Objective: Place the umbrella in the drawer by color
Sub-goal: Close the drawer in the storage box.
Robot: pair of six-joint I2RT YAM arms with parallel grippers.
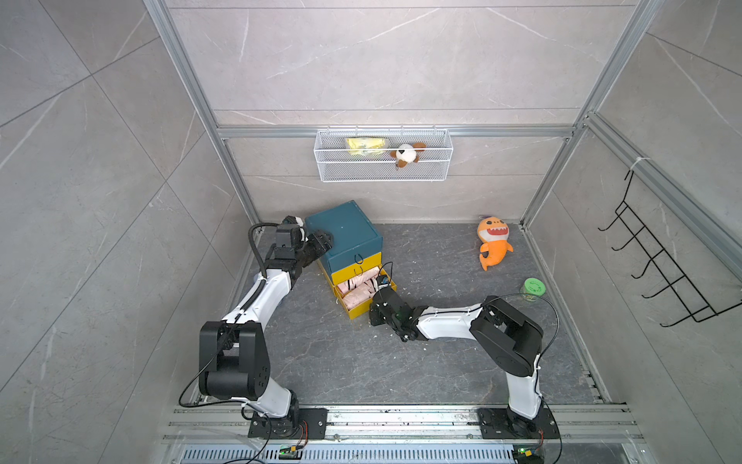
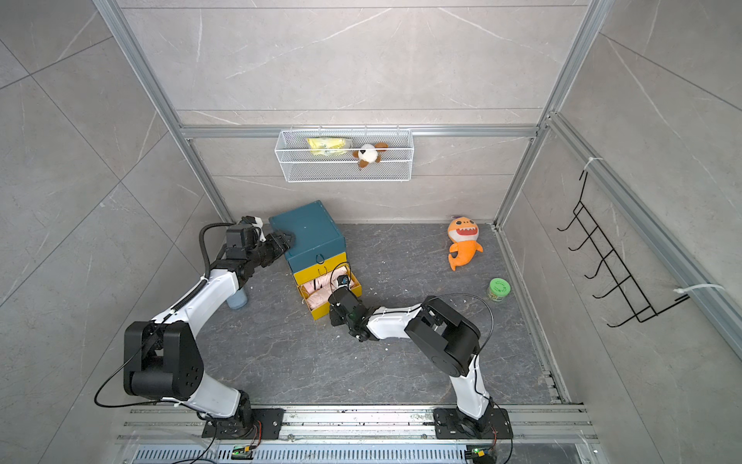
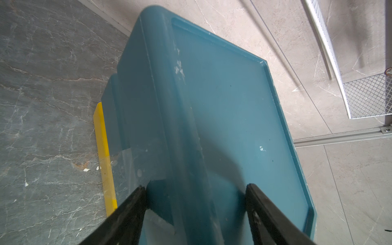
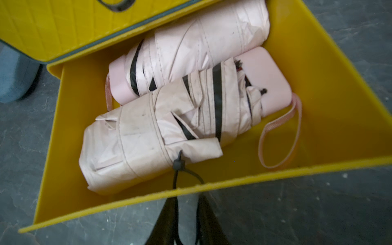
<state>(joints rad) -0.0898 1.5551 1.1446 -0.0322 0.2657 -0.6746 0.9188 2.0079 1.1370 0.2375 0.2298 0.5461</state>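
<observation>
Right wrist view: the bottom yellow drawer (image 4: 339, 106) stands pulled out. Two folded pink umbrellas lie in it side by side, the nearer umbrella (image 4: 148, 135) across the middle of the frame and the farther umbrella (image 4: 191, 48) toward the upper middle. The right jaws sit at the lower middle, outside the drawer's front wall and below the nearer umbrella. They are drawn nearly together on the black pull loop (image 4: 177, 167) at that wall and touch neither umbrella. Left wrist view has the left jaws spread wide at the bottom edge, straddling the top edge of the teal cabinet (image 3: 233, 106); whether they press it I cannot tell. In a top view a pale blue object (image 2: 237, 299) stands on the bench (image 2: 361, 361) left of the cabinet, half hidden under the left arm.
</observation>
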